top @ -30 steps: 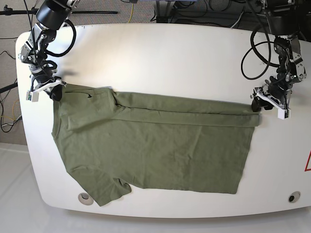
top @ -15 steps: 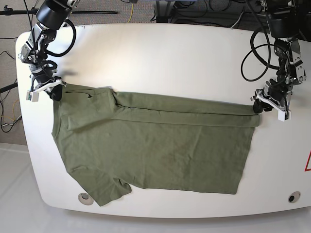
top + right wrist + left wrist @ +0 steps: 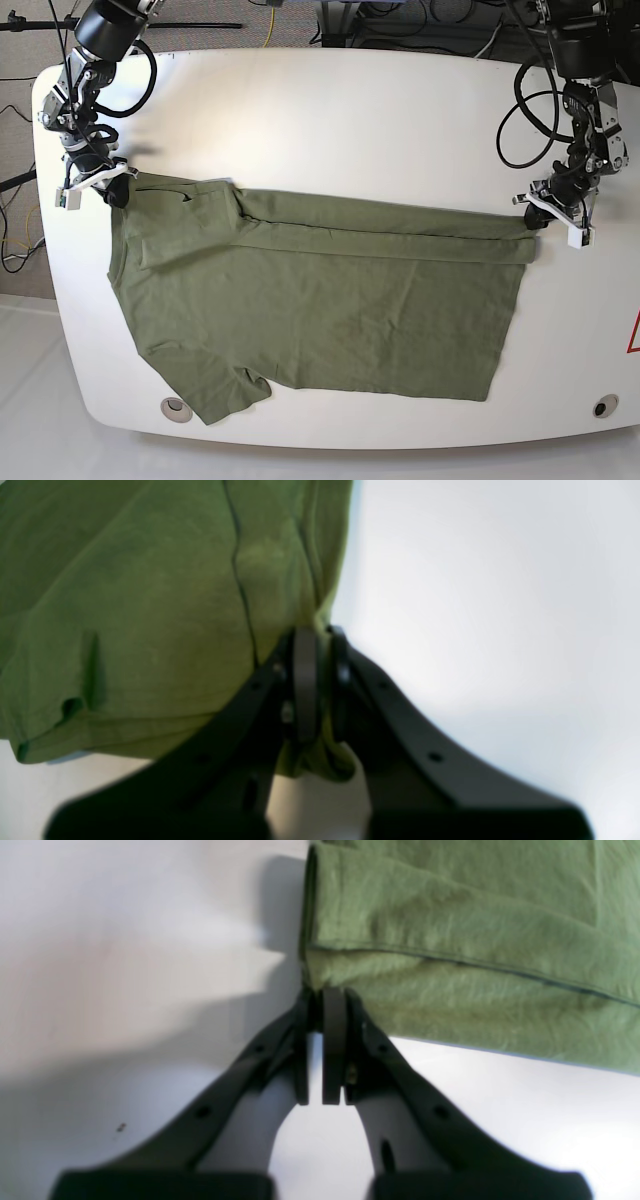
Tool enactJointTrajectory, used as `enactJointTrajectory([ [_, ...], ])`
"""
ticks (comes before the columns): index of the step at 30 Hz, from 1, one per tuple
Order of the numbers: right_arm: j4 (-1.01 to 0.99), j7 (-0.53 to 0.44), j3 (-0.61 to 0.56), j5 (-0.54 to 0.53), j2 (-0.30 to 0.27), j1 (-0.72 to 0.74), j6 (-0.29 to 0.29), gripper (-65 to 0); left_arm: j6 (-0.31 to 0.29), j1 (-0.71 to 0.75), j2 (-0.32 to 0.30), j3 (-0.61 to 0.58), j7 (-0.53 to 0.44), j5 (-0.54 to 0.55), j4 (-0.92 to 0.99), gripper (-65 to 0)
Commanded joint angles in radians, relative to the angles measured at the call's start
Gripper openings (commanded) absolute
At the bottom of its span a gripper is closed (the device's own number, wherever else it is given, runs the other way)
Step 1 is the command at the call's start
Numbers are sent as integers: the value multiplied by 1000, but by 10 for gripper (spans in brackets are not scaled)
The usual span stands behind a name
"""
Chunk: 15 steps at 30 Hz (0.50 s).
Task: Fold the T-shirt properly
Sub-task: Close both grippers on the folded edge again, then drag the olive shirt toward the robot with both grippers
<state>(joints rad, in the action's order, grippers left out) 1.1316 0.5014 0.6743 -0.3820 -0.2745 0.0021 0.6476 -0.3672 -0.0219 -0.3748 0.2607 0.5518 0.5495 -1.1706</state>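
The T-shirt (image 3: 320,305) is being laid flat across the white table (image 3: 330,120), long axis left to right in the base view, collar end leftward. Its corners are being pinched by the closed left gripper (image 3: 535,215) and right gripper (image 3: 112,190).

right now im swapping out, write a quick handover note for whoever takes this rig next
Left gripper: shut on the hem-end corner of the T-shirt, at the folded far edge.
Right gripper: shut on the T-shirt at the collar-end corner, with fabric bunched between its fingers.
The T-shirt lies flat on the white table, collar toward the right arm's side and hem toward the left arm's.
Done: the far long edge is folded over into a narrow band, with that sleeve tucked in.
Left: the near sleeve sticks out and the near side is unfolded. Likely next is to fold that side in, then fold the length.
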Motion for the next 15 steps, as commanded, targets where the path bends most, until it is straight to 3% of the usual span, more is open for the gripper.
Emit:
enactJointTrajectory([
  [1, 12, 50, -9, 16, -12, 1, 0, -650, -1, -3, -17, 2, -1, -8, -11, -650],
  [15, 63, 68, -18, 3, -12, -48, 2, -650, -3, 54, -18, 1, -5, -3, -43, -650],
])
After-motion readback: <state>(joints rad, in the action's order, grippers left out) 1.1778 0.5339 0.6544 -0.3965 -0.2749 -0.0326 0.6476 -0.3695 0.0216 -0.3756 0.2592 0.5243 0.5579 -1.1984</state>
